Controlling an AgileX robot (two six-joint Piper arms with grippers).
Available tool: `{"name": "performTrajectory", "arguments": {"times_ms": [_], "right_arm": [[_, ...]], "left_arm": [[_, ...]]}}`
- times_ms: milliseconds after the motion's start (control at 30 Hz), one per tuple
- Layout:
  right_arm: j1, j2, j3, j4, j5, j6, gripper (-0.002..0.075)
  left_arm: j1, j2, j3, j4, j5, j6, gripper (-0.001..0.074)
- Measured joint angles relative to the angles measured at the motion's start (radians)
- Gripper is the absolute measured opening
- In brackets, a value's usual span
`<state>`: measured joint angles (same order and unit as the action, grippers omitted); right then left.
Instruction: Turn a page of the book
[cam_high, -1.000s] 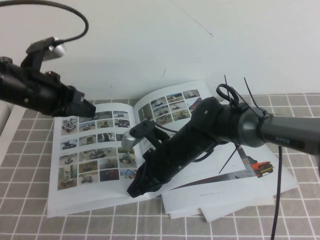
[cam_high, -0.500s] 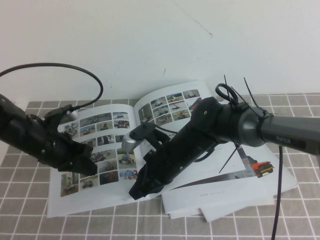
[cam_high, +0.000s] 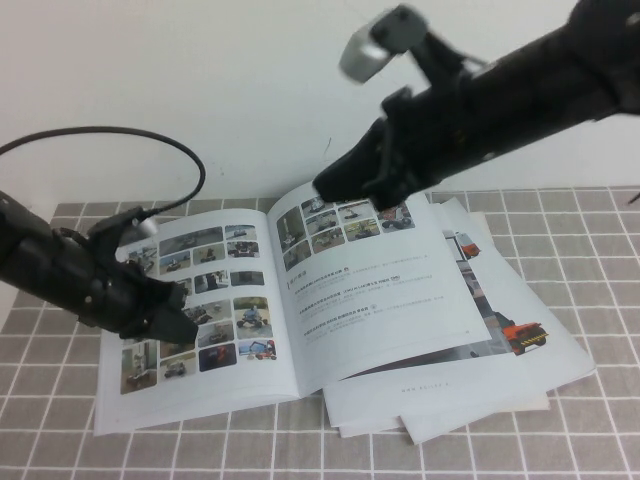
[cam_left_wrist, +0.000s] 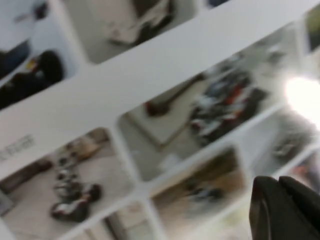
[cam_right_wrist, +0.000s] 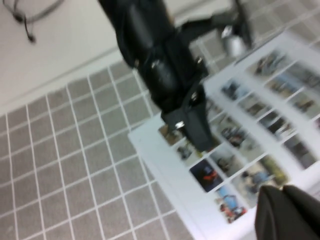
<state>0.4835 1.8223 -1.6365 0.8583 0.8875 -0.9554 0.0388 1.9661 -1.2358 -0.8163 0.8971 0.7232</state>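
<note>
Lifted clear of the book (cam_high: 300, 310) now: right gripper (cam_high: 335, 185) above its far edge, fingers closed, empty; left gripper (cam_high: 175, 318) closed, empty, low over left-hand page (cam_high: 190, 290).

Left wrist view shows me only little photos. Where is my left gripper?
Observer: The left gripper is low over the left page of the open book, at its photo grid.
Operator: Where's the other one?
Observer: The right gripper hangs high above the book's far edge, shut, holding nothing.
Operator: Anything else there?
Observer: Loose white sheets lie under the book on its right.
</note>
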Motion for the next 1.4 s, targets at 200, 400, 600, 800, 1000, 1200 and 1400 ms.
{"name": "performTrajectory", "arguments": {"times_ms": [200,400,600,800,1000,1200,1400], "right_arm": [[-0.121,-0.267,0.000,-0.115,0.083,0.117,-0.0001],[-0.224,-0.527,0.029,-0.339,0.146,0.289,-0.0001],[-0.237,-0.809,0.206,-0.500,0.146,0.411,-0.0001],[-0.237,-1.064,0.423,-0.676,0.050,0.559,-0.0001],[-0.237,-1.286,0.664,-0.721,-0.136,0.649,-0.0001],[-0.237,-1.339,0.900,-0.703,-0.238,0.648,-0.0001],[-0.237,-1.339,1.064,-0.703,-0.488,0.588,-0.0001]], "left_arm": [[0.000,-0.223,0.000,-0.045,0.040,0.016,-0.0004],[0.000,-0.543,0.000,-0.032,0.040,0.039,-0.0004],[0.000,-0.841,0.015,0.023,0.046,0.046,-0.0004],[0.000,-1.139,0.151,0.046,0.028,0.048,-0.0004],[0.000,-1.462,0.354,0.069,0.018,0.048,-0.0004],[0.000,-1.694,0.593,0.069,-0.168,0.014,-0.0004],[0.000,-1.685,0.792,0.069,-0.383,0.011,-0.0004]]}}
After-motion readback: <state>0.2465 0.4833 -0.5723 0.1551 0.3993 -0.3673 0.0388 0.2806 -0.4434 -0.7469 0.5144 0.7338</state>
